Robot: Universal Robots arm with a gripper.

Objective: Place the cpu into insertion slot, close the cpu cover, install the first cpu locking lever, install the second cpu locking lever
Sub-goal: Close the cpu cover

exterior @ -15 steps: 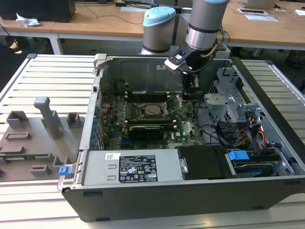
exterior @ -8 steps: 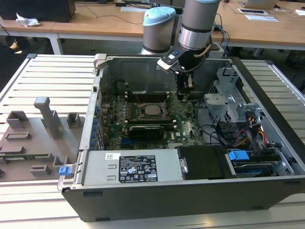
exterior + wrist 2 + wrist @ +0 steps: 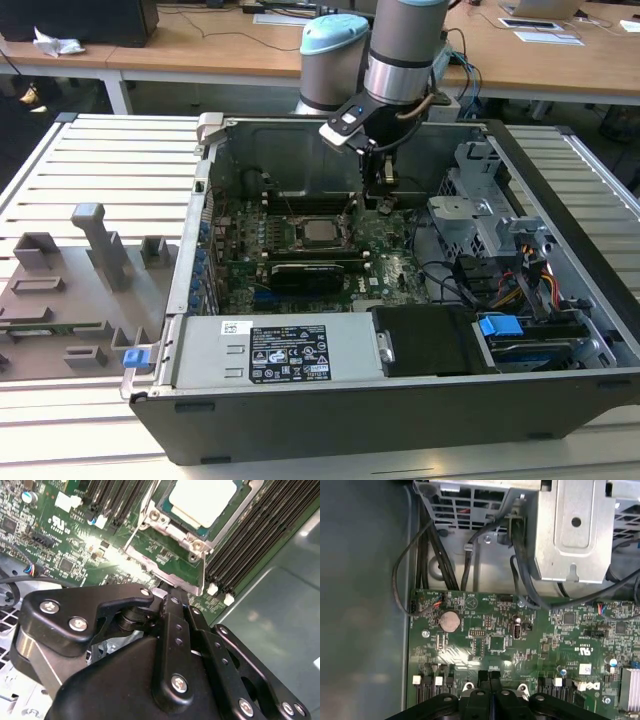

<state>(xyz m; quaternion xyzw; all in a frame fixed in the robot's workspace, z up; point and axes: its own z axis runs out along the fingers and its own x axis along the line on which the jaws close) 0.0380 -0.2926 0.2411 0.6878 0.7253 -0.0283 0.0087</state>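
The cpu (image 3: 202, 500), a square chip with a dull silver top, lies flat in the insertion slot (image 3: 175, 575) on the green motherboard; the exterior view shows the cpu (image 3: 318, 233) mid-board inside the open computer case. The cpu cover (image 3: 172, 525), a silver frame, stands raised at the slot's edge, leaving the chip uncovered. A thin metal lever rod (image 3: 136, 526) runs along one side of the slot. My gripper (image 3: 166, 594) hovers low over the board just beside the slot's edge, fingers (image 3: 492, 675) pressed together and holding nothing. In the exterior view my gripper (image 3: 380, 196) hangs to the right of the cpu.
Long black memory slots (image 3: 250, 545) flank the socket. A silver drive cage (image 3: 570, 530) and black cables (image 3: 435, 555) stand beyond the board's edge. A black card (image 3: 310, 275) and the power supply (image 3: 280, 352) lie nearer the front. A grey fixture (image 3: 80, 280) sits outside the case, exterior view's left.
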